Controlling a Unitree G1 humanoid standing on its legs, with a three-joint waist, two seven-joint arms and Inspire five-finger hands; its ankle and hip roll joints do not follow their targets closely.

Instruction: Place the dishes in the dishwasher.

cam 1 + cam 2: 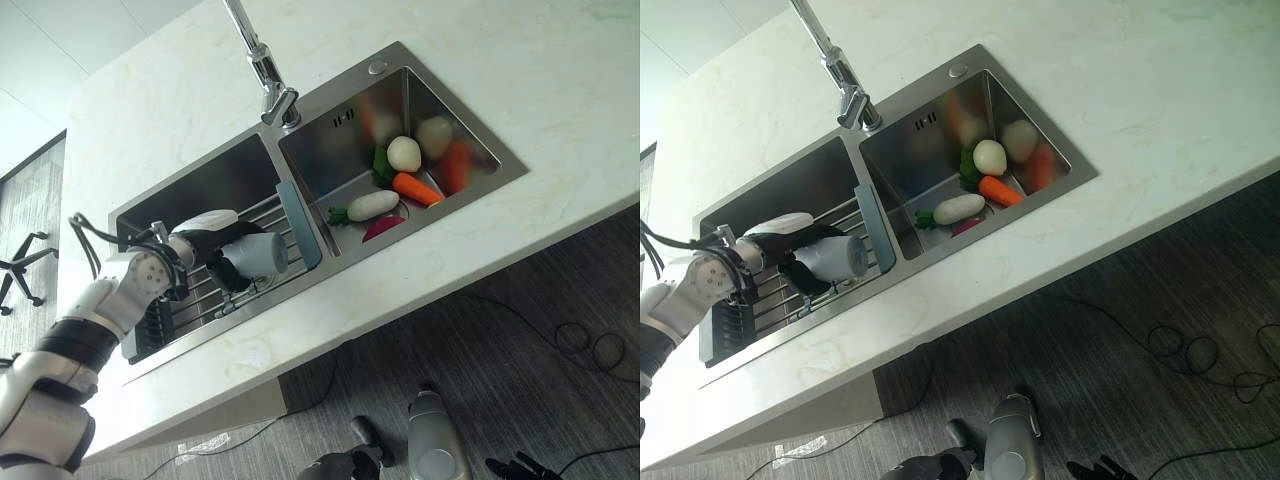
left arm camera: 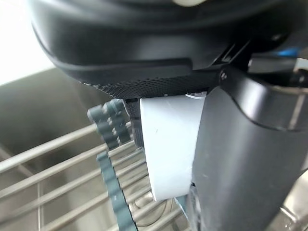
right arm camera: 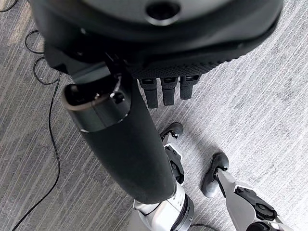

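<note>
1. The cup [image 1: 258,256], pale grey and lying on its side, is what we see in the left hand [image 1: 215,245], held over the wire rack [image 1: 205,290] in the left basin of the sink [image 1: 470,180]; its closed base faces the divider between the basins
2. In the left wrist view we see the cup [image 2: 168,144] clamped between the dark thumb and the fingers of the left hand [image 2: 240,159], so we read that hand as grasping the cup, with the rack's bars just below it
3. Whether the cup touches the bars we cannot tell
4. Just beside the cup, toward the divider, the rack's own blue-grey end panel stands upright, tilted a little
5. The rack carries a dark toothed holder [image 2: 113,144], which we see close to the cup in the left wrist view
6. In the right basin we see a white radish [image 1: 372,205], a carrot [image 1: 417,188], a pale round vegetable [image 1: 404,152] and a dark red one [image 1: 383,228], lying close together near the drain
7. The tap [image 1: 265,65] rises from the counter [image 1: 560,80] behind the divider
8. The right hand [image 3: 166,89] hangs low above the grey floor [image 3: 269,96], fingers straight and relaxed, holding nothing
</note>
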